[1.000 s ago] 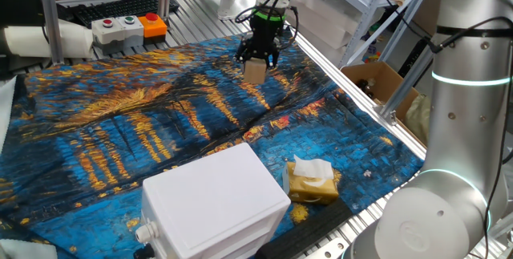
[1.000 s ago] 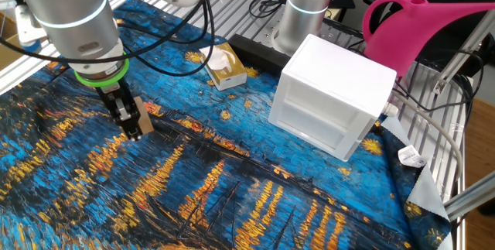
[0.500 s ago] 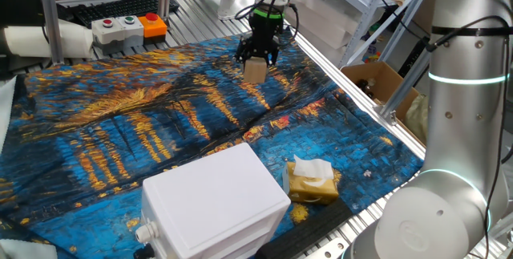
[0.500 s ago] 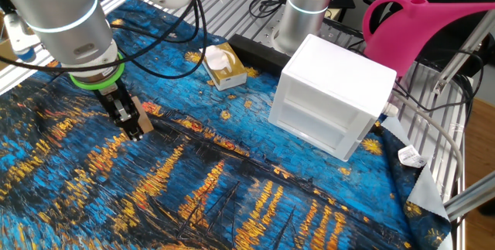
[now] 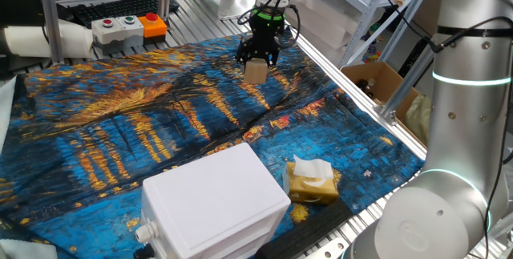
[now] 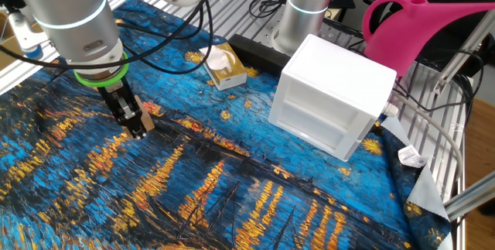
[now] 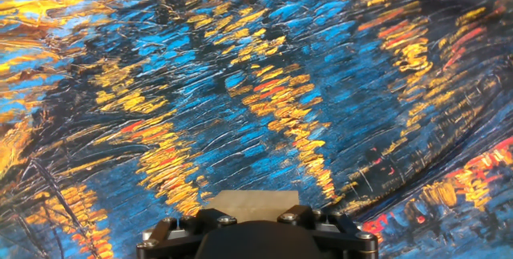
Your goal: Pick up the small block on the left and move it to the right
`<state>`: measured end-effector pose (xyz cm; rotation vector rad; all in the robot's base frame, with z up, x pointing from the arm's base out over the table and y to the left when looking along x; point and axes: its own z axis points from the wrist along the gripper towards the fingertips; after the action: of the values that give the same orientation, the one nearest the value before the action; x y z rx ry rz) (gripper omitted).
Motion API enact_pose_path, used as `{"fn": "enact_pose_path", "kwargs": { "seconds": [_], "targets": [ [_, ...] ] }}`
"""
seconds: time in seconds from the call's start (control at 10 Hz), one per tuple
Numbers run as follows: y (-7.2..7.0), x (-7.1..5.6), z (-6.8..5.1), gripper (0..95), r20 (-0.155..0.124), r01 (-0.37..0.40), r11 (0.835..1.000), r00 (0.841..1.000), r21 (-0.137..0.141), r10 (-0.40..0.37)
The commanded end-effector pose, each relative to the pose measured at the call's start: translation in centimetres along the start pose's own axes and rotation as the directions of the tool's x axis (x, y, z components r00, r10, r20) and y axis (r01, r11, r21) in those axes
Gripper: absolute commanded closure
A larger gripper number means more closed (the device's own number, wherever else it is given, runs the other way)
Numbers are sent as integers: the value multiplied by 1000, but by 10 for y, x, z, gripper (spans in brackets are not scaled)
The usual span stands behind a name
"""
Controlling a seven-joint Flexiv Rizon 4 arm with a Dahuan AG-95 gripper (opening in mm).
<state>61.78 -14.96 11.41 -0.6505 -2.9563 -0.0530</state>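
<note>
The small block (image 5: 255, 70) is a light-tan wooden cube held between the black fingers of my gripper (image 5: 256, 64), well above the blue and orange painted cloth (image 5: 144, 123) near its far edge. In the other fixed view the gripper (image 6: 136, 123) is shut on the block (image 6: 141, 120) at the left, well above the cloth. In the hand view the block's top (image 7: 251, 200) shows just above the gripper body, with the fingertips hidden.
A large white plastic box (image 5: 212, 203) stands at the front, with a yellow-brown tissue pack (image 5: 311, 180) beside it. A button panel (image 5: 128, 26) lies beyond the cloth's far edge. A pink watering can (image 6: 421, 25) stands behind the box in the other fixed view.
The gripper with the block has stayed still over the cloth; nothing else moved either.
</note>
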Motion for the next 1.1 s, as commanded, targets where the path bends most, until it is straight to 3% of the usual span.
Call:
{"fn": "enact_pose_path", "kwargs": {
  "seconds": [0.1,0.5,0.7,0.8,1.1],
  "targets": [
    [0,-1,0,950,-2,29,1000,1000,-6,-29],
    [0,-1,0,950,10,82,996,997,-26,-82],
    [0,-1,0,950,35,62,995,998,-76,-59],
    [0,-1,0,950,50,68,995,997,-79,-64],
    [0,-1,0,950,50,73,994,996,-79,-69]
  ]
}}
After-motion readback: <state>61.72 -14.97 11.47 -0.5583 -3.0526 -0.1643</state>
